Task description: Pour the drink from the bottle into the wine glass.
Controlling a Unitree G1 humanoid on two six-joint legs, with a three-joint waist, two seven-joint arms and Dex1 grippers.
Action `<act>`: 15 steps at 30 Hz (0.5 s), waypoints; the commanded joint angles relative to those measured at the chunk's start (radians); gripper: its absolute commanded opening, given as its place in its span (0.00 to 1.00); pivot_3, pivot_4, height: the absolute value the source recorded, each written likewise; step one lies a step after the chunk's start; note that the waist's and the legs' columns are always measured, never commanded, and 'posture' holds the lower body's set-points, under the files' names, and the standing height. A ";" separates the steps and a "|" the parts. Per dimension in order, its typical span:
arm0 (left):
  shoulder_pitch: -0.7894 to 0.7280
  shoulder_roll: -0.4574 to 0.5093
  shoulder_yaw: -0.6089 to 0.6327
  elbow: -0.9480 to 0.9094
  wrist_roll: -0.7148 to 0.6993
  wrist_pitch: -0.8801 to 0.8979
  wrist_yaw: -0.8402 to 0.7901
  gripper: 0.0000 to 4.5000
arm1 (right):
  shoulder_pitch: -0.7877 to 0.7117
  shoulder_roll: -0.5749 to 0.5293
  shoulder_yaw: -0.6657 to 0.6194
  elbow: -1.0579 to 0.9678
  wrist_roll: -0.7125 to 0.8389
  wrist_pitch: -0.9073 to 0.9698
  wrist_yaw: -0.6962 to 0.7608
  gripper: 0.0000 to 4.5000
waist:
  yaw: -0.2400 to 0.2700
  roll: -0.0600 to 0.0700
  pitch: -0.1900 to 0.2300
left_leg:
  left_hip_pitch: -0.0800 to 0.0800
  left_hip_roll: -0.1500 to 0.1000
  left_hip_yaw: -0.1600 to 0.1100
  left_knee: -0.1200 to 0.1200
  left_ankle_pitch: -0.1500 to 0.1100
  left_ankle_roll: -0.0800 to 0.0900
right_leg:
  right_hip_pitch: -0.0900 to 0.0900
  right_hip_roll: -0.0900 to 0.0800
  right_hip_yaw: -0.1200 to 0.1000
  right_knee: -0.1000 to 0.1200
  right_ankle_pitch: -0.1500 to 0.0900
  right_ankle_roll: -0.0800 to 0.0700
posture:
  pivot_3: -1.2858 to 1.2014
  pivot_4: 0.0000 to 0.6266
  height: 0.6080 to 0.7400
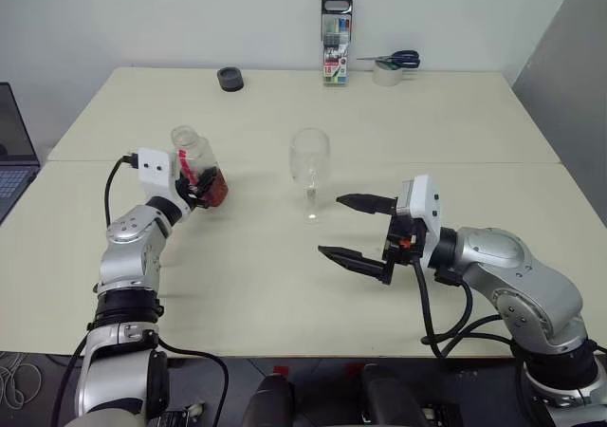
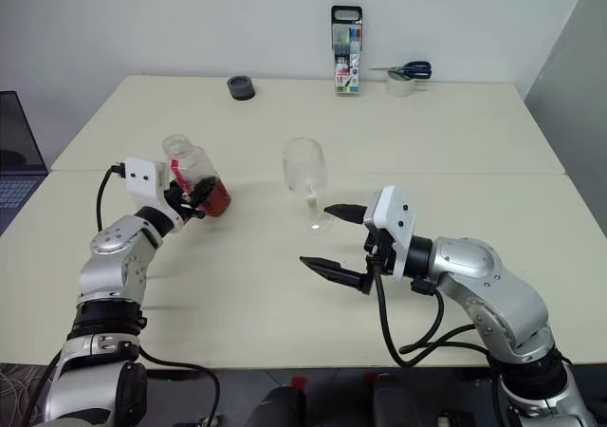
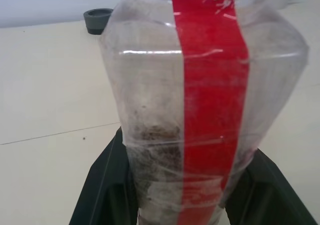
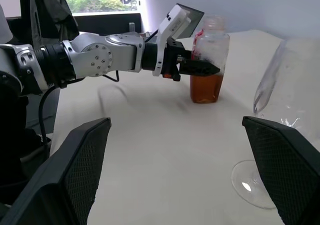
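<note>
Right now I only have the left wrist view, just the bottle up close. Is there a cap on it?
Observer: No, the bottle has an open neck, with no cap on it.
Operator: Any drink in it?
Observer: Yes, the amber drink fills its lower part.
Operator: Where is the wine glass?
Observer: The wine glass stands upright to the bottle's right, apart from it.
Operator: And the other arm?
Observer: The right gripper is open, just short of the glass.

Bottle (image 1: 201,171) left of wine glass (image 1: 309,161).
</note>
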 commanded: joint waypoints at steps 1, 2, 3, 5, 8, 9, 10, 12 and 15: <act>-0.050 0.013 -0.025 -0.123 0.018 0.024 0.025 0.38 | -0.020 0.007 -0.053 -0.015 0.022 -0.024 -0.013 1.00 | 0.000 0.000 0.000 | 0.000 0.000 0.000 0.000 0.000 0.000 | 0.000 0.000 0.000 0.000 0.000 0.000 | 0.52 0.24 1.00; -0.068 0.017 -0.049 -0.147 0.043 0.029 0.032 0.38 | -0.022 0.013 -0.067 -0.012 0.026 -0.025 -0.020 1.00 | 0.001 0.000 0.000 | 0.000 0.000 0.000 0.000 0.000 0.000 | 0.000 0.000 0.000 0.000 0.000 0.000 | 0.52 0.24 1.00; -0.083 0.022 -0.074 -0.162 0.072 0.022 0.037 0.38 | -0.024 0.019 -0.079 -0.007 0.029 -0.027 -0.026 1.00 | 0.001 0.000 0.000 | 0.000 0.000 0.000 0.000 0.000 0.000 | 0.000 0.000 0.000 0.000 0.000 0.000 | 0.52 0.24 1.00; -0.113 0.038 -0.136 -0.179 0.146 -0.034 0.033 0.38 | -0.034 0.028 -0.096 0.012 0.024 -0.032 -0.039 1.00 | 0.003 -0.001 0.000 | 0.000 0.000 0.000 0.000 0.000 0.000 | 0.000 0.000 0.000 0.000 0.000 0.000 | 0.52 0.24 1.00; -0.150 0.042 -0.180 -0.164 0.200 -0.085 0.035 0.38 | -0.059 0.039 -0.098 0.045 -0.004 -0.042 -0.056 1.00 | 0.004 -0.001 0.000 | 0.000 0.000 0.001 0.000 0.000 0.000 | 0.000 0.000 0.001 0.000 0.000 0.000 | 0.52 0.24 1.00; -0.166 0.043 -0.195 -0.154 0.219 -0.109 0.034 0.38 | -0.069 0.041 -0.096 0.057 -0.014 -0.045 -0.062 1.00 | 0.003 -0.001 0.000 | 0.000 0.000 0.001 0.000 0.000 0.000 | 0.000 0.000 0.001 0.000 0.000 0.000 | 0.52 0.24 1.00; -0.184 0.045 -0.214 -0.142 0.242 -0.138 0.031 0.38 | -0.082 0.043 -0.092 0.072 -0.026 -0.047 -0.070 1.00 | 0.002 0.000 0.000 | 0.000 0.000 0.001 0.000 0.000 0.000 | 0.000 0.000 0.001 0.000 0.000 0.000 | 0.52 0.24 1.00; -0.213 0.051 -0.246 -0.119 0.282 -0.196 0.024 0.38 | -0.107 0.049 -0.088 0.096 -0.045 -0.050 -0.086 1.00 | 0.001 -0.001 0.000 | 0.000 0.000 0.002 0.000 0.000 0.000 | -0.001 0.000 0.001 0.000 0.000 0.000 | 0.52 0.24 1.00; -0.243 0.067 -0.281 -0.076 0.331 -0.280 0.013 0.38 | -0.147 0.072 -0.092 0.130 -0.063 -0.044 -0.125 1.00 | -0.001 0.000 0.000 | 0.000 0.000 0.002 0.000 0.000 0.000 | -0.001 0.000 0.001 0.001 0.000 0.000 | 0.52 0.24 1.00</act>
